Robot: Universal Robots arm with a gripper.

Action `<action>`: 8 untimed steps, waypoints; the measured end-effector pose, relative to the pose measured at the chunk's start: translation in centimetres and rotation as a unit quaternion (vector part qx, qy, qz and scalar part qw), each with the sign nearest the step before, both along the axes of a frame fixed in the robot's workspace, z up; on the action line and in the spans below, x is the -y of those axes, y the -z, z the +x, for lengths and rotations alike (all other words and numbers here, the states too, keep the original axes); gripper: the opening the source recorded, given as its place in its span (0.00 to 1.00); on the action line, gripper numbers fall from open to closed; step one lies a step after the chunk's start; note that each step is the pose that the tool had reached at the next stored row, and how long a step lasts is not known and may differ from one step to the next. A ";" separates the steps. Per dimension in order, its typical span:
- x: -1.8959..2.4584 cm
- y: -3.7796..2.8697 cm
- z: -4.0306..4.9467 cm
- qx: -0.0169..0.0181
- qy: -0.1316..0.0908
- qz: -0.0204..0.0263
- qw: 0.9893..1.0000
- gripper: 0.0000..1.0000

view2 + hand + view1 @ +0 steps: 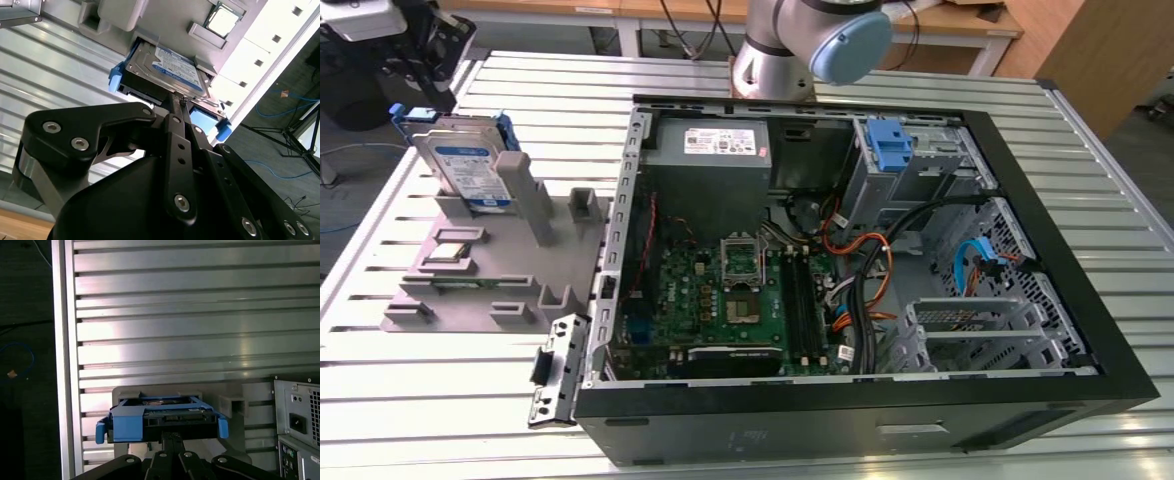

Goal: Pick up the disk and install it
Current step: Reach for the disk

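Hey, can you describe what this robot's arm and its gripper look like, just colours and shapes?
The arm is a smooth silver-grey tube with a rounded joint closed by a light blue cap. In the second wrist view the gripper is matte black, built of flat hinged bars dotted with silver screw heads, with a grey metal link on one side.

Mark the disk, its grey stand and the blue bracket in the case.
disk (464, 165): exterior view, on its label face
grey stand (507, 272): exterior view, on its bare base
blue bracket (889, 146): exterior view, on its upper body
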State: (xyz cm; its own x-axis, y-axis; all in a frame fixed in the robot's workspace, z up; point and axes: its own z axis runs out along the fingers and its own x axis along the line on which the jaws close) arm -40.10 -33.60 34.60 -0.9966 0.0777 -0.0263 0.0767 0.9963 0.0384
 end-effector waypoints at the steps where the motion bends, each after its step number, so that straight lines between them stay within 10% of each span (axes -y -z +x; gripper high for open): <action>1: 0.00 0.01 0.00 0.000 0.000 0.000 1.000 0.10; 8: 0.00 0.06 -0.20 0.000 0.000 0.000 1.000 0.10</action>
